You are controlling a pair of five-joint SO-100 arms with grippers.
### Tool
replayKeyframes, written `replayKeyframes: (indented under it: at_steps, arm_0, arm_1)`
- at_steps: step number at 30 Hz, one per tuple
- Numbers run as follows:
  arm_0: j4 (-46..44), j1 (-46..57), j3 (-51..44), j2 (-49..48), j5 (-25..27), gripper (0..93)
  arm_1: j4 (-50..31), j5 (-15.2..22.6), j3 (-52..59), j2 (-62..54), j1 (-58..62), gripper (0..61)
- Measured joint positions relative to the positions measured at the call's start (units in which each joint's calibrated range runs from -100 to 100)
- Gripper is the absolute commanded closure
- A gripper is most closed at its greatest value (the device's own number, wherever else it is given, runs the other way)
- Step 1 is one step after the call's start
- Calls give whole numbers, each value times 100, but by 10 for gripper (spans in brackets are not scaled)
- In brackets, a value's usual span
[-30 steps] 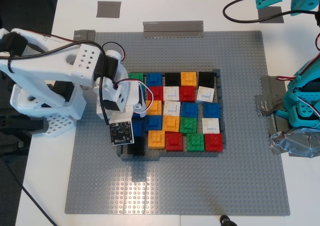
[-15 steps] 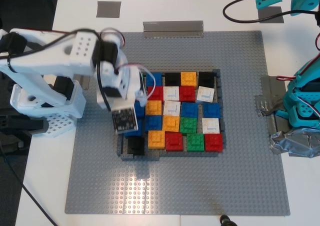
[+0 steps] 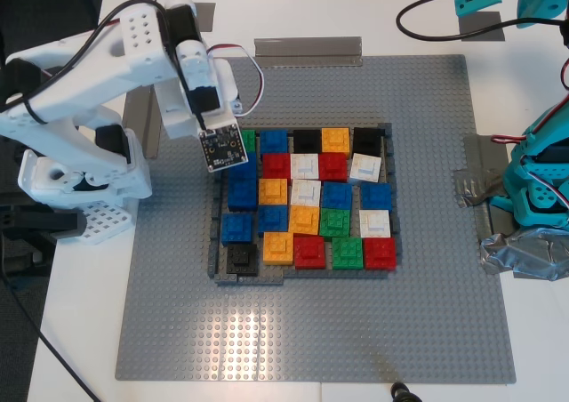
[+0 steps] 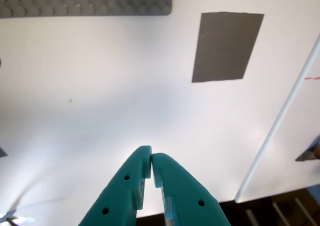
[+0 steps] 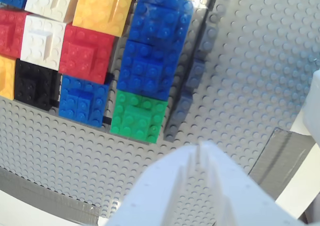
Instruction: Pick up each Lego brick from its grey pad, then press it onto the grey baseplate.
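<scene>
The grey baseplate (image 3: 427, 331) holds a block of Lego bricks (image 3: 307, 197) in blue, red, green, orange, white and black inside a low dark frame. My second gripper (image 3: 222, 108), white, is shut and empty above the baseplate, just beyond the green brick (image 3: 245, 139) at the far end of the block's left column. In the second wrist view its tips (image 5: 197, 147) hang over bare studs near the green brick (image 5: 137, 117) and blue bricks (image 5: 150, 61). My first gripper (image 4: 151, 156), teal, is shut and empty over white table near a grey pad (image 4: 227, 46).
Another grey pad (image 3: 193, 15) lies at the far left of the exterior view. A long grey strip (image 3: 308, 51) lies along the baseplate's far edge. A silver tape wad (image 3: 524, 251) and the teal arm's base (image 3: 538, 188) stand at the right. The white arm's base (image 3: 76, 180) stands at the left.
My second gripper has risen from the near end of the left column and swung toward the far edge, uncovering blue bricks and a black one. The teal arm has not moved.
</scene>
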Motion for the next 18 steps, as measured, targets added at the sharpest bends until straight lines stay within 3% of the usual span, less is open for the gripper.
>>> replayKeyframes:
  at_steps: [5, 18]
  arm_0:
    - [0, 0, 0, 0, 0, 927]
    - [0, 0, -20, 0, 0, 927]
  arm_1:
    - [-547, -137, 687, 60, -164, 612]
    - [-1376, -445, 890, 967, -755, 612]
